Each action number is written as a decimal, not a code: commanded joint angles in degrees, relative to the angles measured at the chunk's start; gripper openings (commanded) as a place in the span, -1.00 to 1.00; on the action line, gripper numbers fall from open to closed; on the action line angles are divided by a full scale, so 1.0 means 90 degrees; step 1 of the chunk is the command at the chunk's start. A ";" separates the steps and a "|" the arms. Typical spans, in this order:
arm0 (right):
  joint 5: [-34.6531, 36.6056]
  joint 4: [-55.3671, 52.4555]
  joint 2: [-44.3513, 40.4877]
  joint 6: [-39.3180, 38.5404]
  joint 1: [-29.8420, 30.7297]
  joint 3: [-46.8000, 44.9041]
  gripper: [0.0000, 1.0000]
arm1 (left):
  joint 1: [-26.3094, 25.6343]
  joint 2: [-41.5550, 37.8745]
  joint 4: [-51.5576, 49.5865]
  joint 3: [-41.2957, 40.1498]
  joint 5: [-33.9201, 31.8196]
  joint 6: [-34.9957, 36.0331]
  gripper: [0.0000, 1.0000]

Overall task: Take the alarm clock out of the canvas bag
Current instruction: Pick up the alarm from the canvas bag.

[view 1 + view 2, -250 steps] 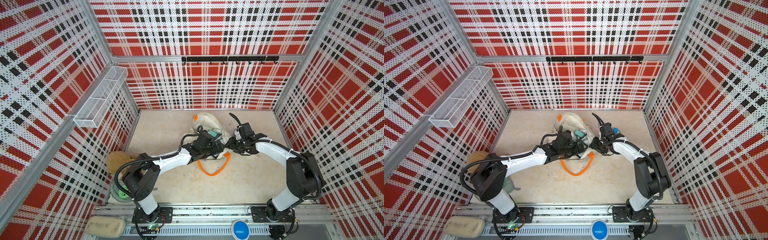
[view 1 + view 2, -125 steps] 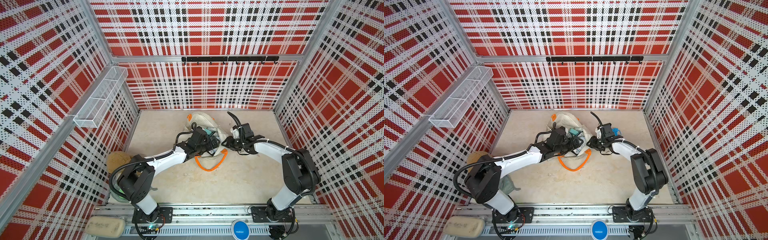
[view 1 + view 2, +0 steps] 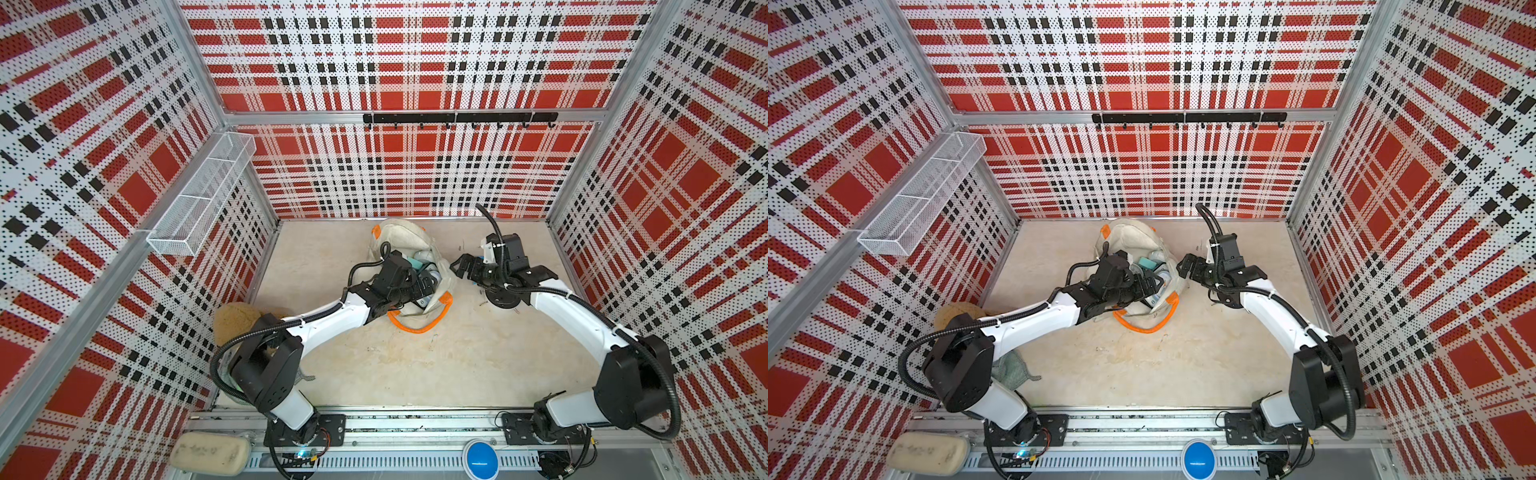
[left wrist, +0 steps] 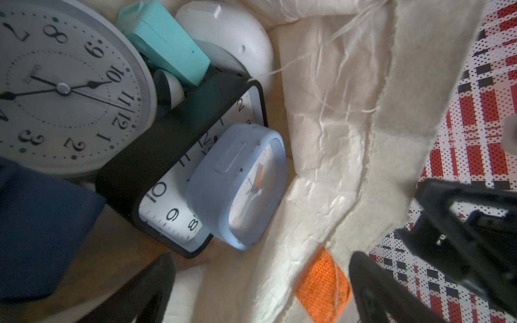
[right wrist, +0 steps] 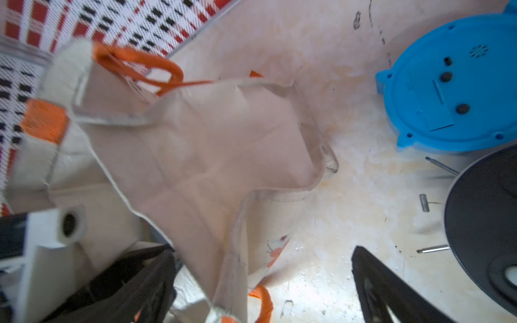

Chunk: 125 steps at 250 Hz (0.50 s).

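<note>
The canvas bag [image 3: 399, 237] [image 3: 1125, 235] lies crumpled at the back middle of the floor, with its orange handle [image 3: 419, 328] toward the front. My left gripper [image 3: 428, 286] [image 4: 260, 302] is open inside the bag's mouth. Its wrist view shows several clocks in there. A small light-blue alarm clock [image 4: 240, 184] is closest, leaning on a black rectangular clock [image 4: 167, 151], with a white round clock [image 4: 64, 89] behind. My right gripper [image 3: 459, 266] [image 5: 265, 302] is open just right of the bag. The bag's cloth [image 5: 201, 156] hangs loose between its fingers.
A blue round clock [image 5: 453, 89] lies face down on the floor beside a black disc [image 5: 481, 223] and small metal pins [image 5: 432, 249]. A tan plush toy [image 3: 237, 320] sits at the left wall. A wire basket [image 3: 199, 199] hangs higher up on that wall.
The right gripper has opened wide and let go of the bag's rim. Both grippers have risen, the right one more.
</note>
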 commanded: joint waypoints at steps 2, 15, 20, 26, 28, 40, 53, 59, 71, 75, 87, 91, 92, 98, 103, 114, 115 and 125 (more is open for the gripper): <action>0.0109 0.0278 0.0416 0.1041 -0.0230 0.0174 1.00 | 0.0068 0.0178 0.0010 0.0280 -0.0126 -0.0054 0.99; -0.0104 0.0346 0.0820 0.1310 -0.0263 0.0314 1.00 | 0.0070 0.0280 0.0029 0.0384 -0.0090 -0.0064 0.99; -0.0190 0.0351 0.0985 0.1409 -0.0258 0.0382 1.00 | 0.0066 0.0320 0.0032 0.0424 -0.0086 -0.0056 0.99; -0.0294 0.0380 0.1185 0.1520 -0.0260 0.0460 1.00 | 0.0064 0.0363 0.0037 0.0475 -0.0087 -0.0054 0.99; -0.0322 0.0406 0.1248 0.1557 -0.0252 0.0482 1.00 | 0.0066 0.0379 0.0034 0.0491 -0.0093 -0.0049 0.99; -0.0422 0.0452 0.1603 0.1803 -0.0243 0.0590 1.00 | 0.0076 0.0449 0.0038 0.0552 -0.0122 -0.0045 0.99; -0.0421 0.0414 0.1874 0.2101 -0.0230 0.0637 1.00 | 0.0085 0.0494 0.0033 0.0577 -0.0174 -0.0068 0.99; -0.0440 0.0454 0.1972 0.2211 -0.0216 0.0617 1.00 | 0.0098 0.0509 0.0032 0.0572 -0.0193 -0.0082 0.99; -0.0475 0.0630 0.2114 0.2397 -0.0178 0.0538 1.00 | 0.0117 0.0524 0.0030 0.0573 -0.0229 -0.0110 0.99; -0.0495 0.0699 0.2152 0.2450 -0.0163 0.0516 1.00 | 0.0121 0.0532 0.0030 0.0567 -0.0235 -0.0120 0.99; -0.0549 0.0802 0.2280 0.2584 -0.0106 0.0482 0.99 | 0.0153 0.0562 0.0031 0.0554 -0.0243 -0.0122 0.99; -0.0559 0.0805 0.2324 0.2611 -0.0078 0.0484 0.99 | 0.0165 0.0577 0.0030 0.0555 -0.0253 -0.0122 0.99; -0.0564 0.0810 0.2337 0.2624 -0.0071 0.0484 0.99 | 0.0163 0.0580 0.0030 0.0553 -0.0254 -0.0122 0.99; -0.0599 0.0829 0.2398 0.2656 -0.0034 0.0493 0.98 | 0.0171 0.0605 0.0030 0.0553 -0.0254 -0.0115 0.99; -0.0638 0.0870 0.2454 0.2680 -0.0009 0.0495 0.97 | 0.0177 0.0633 0.0030 0.0564 -0.0236 -0.0113 0.99; -0.0744 0.0999 0.2596 0.2721 0.0052 0.0490 0.94 | 0.0190 0.0693 0.0030 0.0596 -0.0235 -0.0075 0.99; -0.0755 0.1010 0.2605 0.2728 0.0058 0.0492 0.94 | 0.0195 0.0696 0.0030 0.0593 -0.0235 -0.0069 0.99; -0.0889 0.1150 0.2737 0.2804 0.0107 0.0476 0.91 | 0.0209 0.0746 0.0044 0.0613 -0.0240 -0.0050 0.99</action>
